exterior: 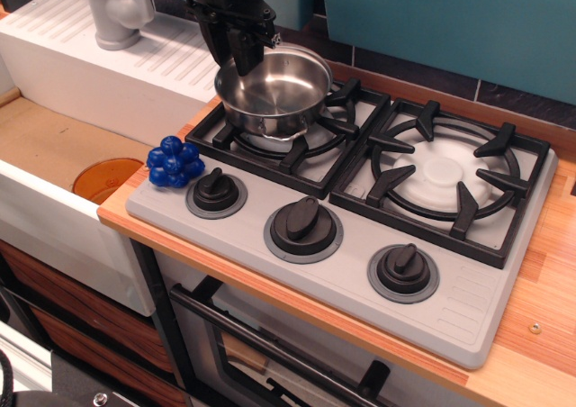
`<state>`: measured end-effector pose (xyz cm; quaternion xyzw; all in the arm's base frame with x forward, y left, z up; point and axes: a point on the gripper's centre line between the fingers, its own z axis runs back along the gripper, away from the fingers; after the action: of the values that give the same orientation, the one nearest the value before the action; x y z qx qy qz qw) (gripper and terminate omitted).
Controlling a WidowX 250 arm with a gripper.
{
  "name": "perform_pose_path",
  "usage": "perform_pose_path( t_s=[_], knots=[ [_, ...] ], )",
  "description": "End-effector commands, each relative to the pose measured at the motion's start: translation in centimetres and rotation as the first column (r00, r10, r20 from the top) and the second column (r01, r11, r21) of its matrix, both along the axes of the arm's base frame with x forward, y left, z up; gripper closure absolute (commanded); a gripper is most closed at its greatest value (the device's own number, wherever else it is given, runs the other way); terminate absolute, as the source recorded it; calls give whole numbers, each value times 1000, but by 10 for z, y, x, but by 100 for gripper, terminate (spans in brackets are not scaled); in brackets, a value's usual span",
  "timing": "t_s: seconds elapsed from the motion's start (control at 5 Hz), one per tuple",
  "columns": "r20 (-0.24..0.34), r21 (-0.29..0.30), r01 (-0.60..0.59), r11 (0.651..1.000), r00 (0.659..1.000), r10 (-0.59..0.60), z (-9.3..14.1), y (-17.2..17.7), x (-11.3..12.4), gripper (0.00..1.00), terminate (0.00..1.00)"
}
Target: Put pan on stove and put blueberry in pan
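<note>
My fingers [241,58] are open at the rear-left rim of the pan [272,90], which rests on the left burner grate of the stove [360,236]. The blueberry [175,163] rests at the stove's front-left corner.

Shiny steel pan [270,90], matt grey stove [360,263], glossy blueberry [175,162].

At the upper middle of the frame, the gripper [241,58] is all black, blocky up top, narrowing into two flat, straight fingers [225,51].
</note>
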<state>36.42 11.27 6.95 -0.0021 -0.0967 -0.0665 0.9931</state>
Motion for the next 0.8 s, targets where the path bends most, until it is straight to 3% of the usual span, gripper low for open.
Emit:
perform_pose_path(
  t_s=[0.0, 0.2, 0.6],
  knots=[
    [19, 34, 9, 999, 1000, -9, 39, -3, 18, 0, 0],
    [-14, 122, 6, 993, 1000, -4, 65, -12, 16, 0, 0],
    [-14, 122, 6, 993, 1000, -4, 65, -12, 16, 0, 0]
  ],
)
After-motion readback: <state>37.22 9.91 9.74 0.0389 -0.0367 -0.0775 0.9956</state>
